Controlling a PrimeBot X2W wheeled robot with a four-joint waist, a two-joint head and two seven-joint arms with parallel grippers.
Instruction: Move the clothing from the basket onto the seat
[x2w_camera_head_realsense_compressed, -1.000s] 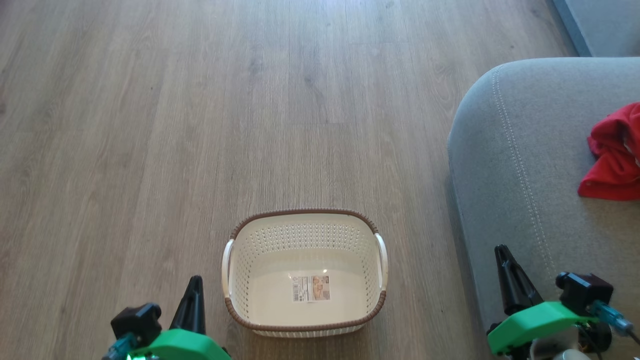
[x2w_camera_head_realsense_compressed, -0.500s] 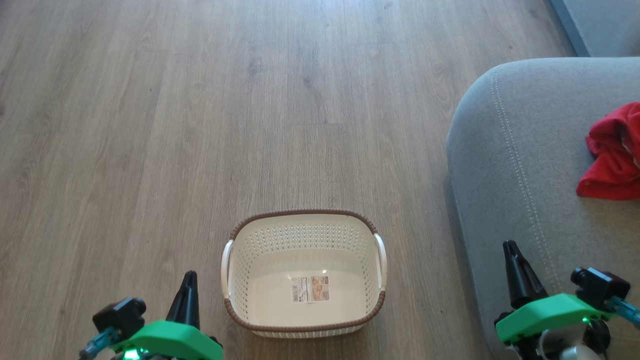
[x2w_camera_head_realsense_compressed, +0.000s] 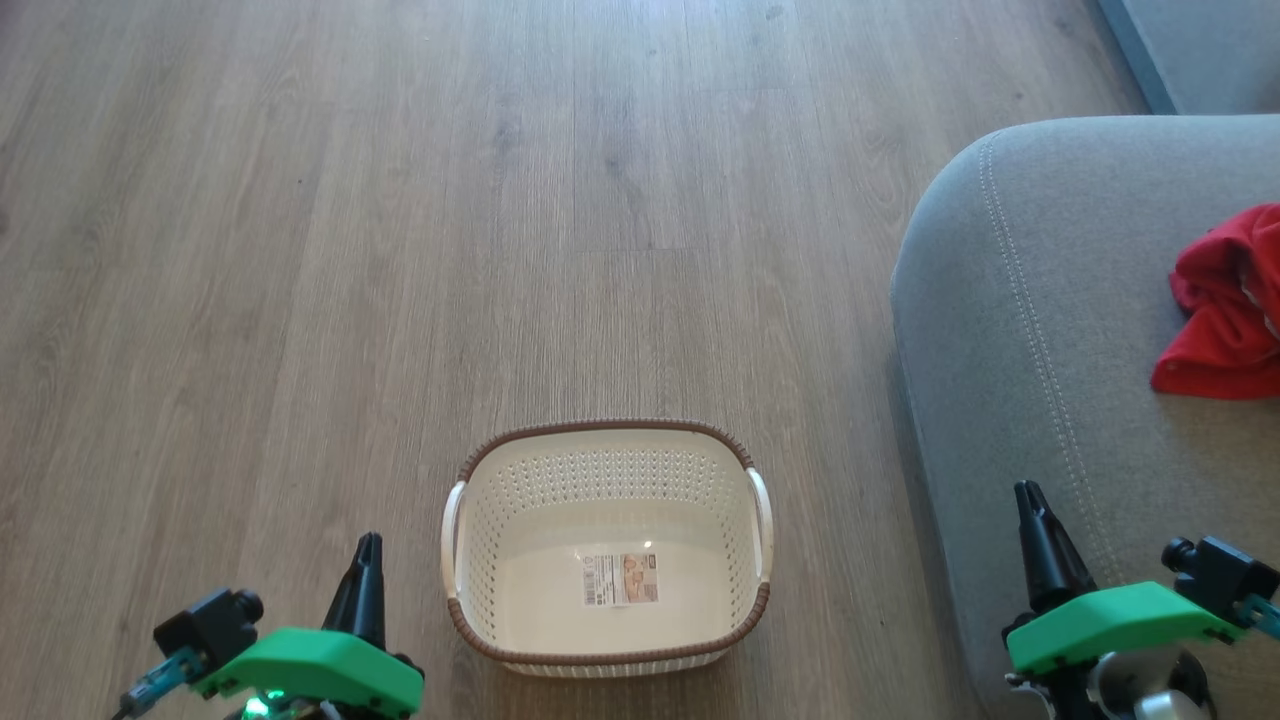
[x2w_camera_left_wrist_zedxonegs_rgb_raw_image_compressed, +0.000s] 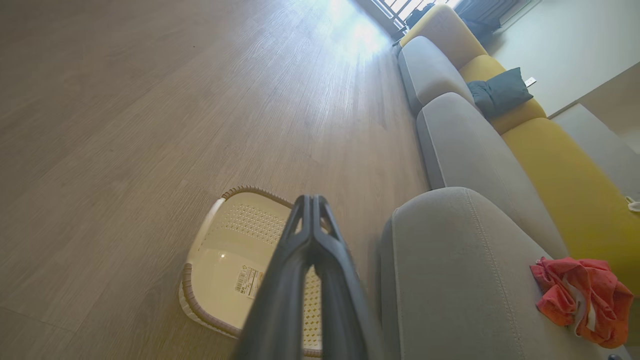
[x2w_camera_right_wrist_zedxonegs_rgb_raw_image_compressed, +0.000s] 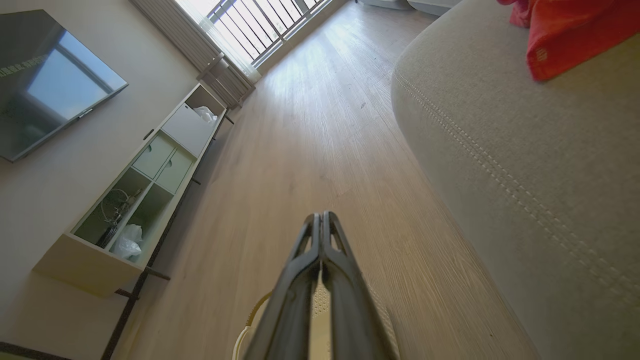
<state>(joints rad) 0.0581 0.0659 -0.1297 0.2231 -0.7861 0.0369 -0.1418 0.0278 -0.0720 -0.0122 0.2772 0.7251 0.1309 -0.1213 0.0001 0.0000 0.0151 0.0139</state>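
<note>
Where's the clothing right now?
In the head view the clothing lies bunched on the seat at the right edge, well right of the empty basket.

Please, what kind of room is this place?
Most likely a home living room: a long grey and yellow sofa, a wall-mounted television above a low shelf unit, and a wood-look floor.

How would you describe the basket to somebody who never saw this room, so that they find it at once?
Find the big grey seat, then look left of it to the wooden floor. The basket stands there near the seat's corner: cream plastic with perforated walls, a brown woven-look rim, two white handles and a label sticker inside.
</note>
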